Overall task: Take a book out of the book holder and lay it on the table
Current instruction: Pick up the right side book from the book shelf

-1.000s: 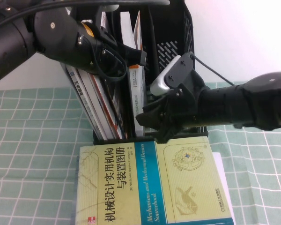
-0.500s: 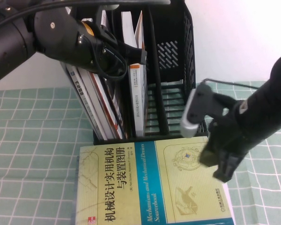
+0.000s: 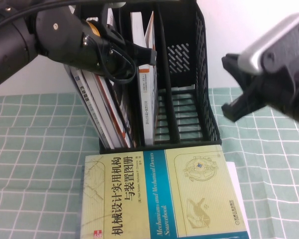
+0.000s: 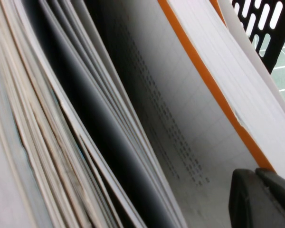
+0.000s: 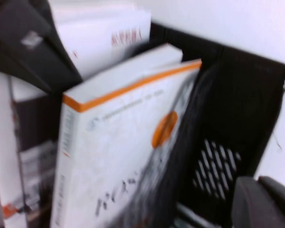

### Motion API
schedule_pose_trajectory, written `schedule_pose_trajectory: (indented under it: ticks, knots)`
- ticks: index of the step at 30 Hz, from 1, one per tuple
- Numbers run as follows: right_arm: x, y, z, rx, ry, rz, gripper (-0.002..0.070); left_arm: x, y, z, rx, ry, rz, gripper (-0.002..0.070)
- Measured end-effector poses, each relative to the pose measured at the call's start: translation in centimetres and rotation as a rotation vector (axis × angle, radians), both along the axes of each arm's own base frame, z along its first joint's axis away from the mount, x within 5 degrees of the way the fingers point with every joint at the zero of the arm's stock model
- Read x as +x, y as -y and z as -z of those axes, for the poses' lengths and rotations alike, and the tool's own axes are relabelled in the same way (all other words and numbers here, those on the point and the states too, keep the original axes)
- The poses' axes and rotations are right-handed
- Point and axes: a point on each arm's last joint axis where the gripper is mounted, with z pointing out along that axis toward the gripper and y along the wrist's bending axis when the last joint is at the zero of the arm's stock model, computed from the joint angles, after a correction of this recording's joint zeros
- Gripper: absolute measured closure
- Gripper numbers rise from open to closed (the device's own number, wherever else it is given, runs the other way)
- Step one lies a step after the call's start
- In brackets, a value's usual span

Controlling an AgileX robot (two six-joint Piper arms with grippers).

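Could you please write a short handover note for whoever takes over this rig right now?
Left end effector: reaching into the book holder at the top of the book; grip unclear.
Right end effector: open, empty, raised to the right of the holder.
The book stands upright in the holder; a yellow-and-blue sourcebook lies on the table in front.
Done: nothing extracted yet.
Left: pull the book out and lay it flat.

wall [image 3: 254,30]: plain white (evenly lit) | behind the table | no shadows of note
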Motion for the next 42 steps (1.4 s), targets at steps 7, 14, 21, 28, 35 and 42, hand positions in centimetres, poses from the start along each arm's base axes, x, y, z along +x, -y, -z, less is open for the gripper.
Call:
schedule_pose_trajectory:
  ticks: [7, 14, 21, 28, 35, 42]
  knots:
    - [-2.4, -0.8, 6.2, 0.123, 0.176, -0.105, 0.0678, 0.0, 0.0, 0.0, -0.002, -0.001, -0.001, 0.0678]
    - [-1.0, -3.2, 10.9, 0.164, 0.109, -0.161, 0.0535, 0.0, 0.1, 0.0, -0.016, -0.008, -0.002, 0.0678]
    - [1.6, -6.3, 13.7, 0.249, 0.043, -0.243, 0.0236, -0.1, 0.1, 0.0, -0.024, -0.013, -0.006, 0.0678]
    - [3.6, -9.1, 13.4, 0.278, 0.009, -0.231, 0.0205, -0.1, 0.1, 0.0, -0.042, -0.024, -0.020, 0.0678]
    - [5.1, -10.5, 12.1, 0.265, -0.030, -0.140, 0.0220, -0.1, 0.2, 0.0, -0.047, -0.027, -0.021, 0.0678]
    - [6.5, -11.1, 12.7, 0.258, -0.034, -0.083, 0.0224, -0.1, 0.2, -0.1, -0.057, -0.027, -0.022, 0.0678]
